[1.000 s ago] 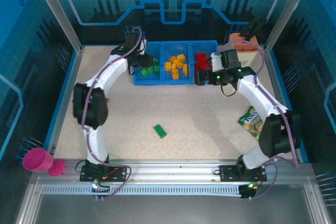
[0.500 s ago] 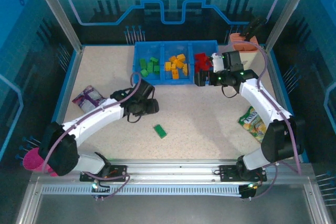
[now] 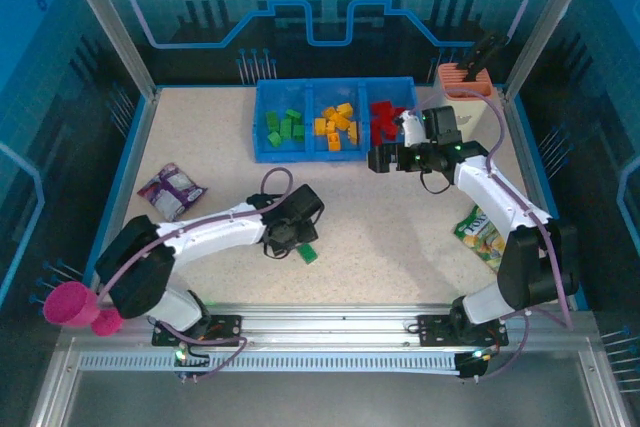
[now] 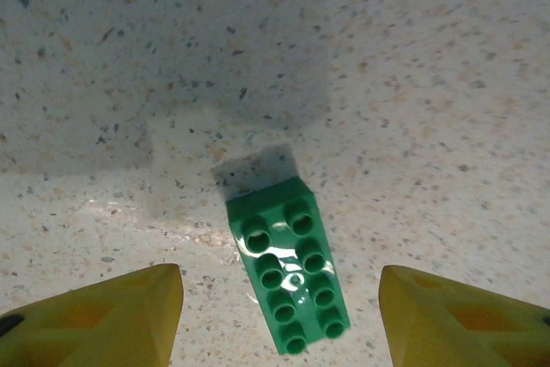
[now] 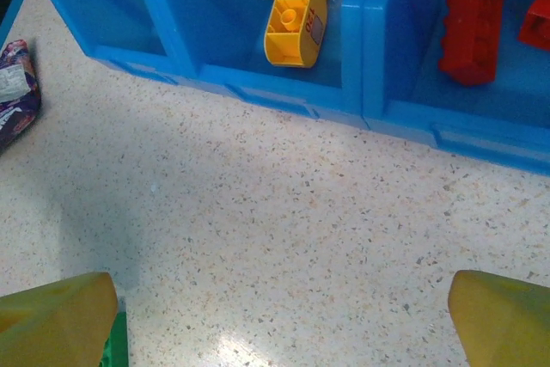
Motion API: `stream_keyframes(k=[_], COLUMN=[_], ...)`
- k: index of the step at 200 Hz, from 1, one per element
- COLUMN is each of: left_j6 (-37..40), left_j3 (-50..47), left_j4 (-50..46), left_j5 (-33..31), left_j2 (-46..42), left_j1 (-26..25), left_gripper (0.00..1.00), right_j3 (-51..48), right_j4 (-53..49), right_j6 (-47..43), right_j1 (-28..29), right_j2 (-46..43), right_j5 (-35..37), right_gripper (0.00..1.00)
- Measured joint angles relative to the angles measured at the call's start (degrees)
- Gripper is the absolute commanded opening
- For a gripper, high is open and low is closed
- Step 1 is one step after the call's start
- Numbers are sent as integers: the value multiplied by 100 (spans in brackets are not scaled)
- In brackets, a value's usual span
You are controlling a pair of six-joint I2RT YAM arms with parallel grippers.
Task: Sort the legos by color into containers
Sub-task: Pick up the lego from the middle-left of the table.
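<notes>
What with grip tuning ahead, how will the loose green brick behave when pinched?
Probably rigid: the green brick looks like hard moulded plastic. Its glossy, reflecting top suggests it could slip. Lying flat, studs up, it should slide rather than roll.

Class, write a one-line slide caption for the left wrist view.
Left gripper, open, hovers over a green lego lying studs-up on the speckled table.
</notes>
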Motion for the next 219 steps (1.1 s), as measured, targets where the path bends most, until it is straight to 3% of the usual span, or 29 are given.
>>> stream_keyframes(k=[67, 121, 169, 194, 219], left_j6=[-444, -553, -610, -426, 256], left_j3=[494, 496, 420, 444, 1108], left_j4=[-166, -341, -260, -179, -400], left_j5=[205, 306, 330, 376, 188], left_j2=[1091, 1228, 1113, 894, 669], left_j1=[-4, -2, 20, 306, 1121], left_gripper=[60, 35, 28, 27, 27], right_j3=[-11, -11, -11, -11, -59], right_j4=[157, 160, 160, 157, 175], right_j6=[46, 46, 46, 44, 42], right_j1=[-125, -160, -164, -170, -188], right_j2=[0, 0, 0, 0, 0], right_j5=[-127, -125, -118, -107, -127], right_gripper=[100, 100, 100, 100, 100])
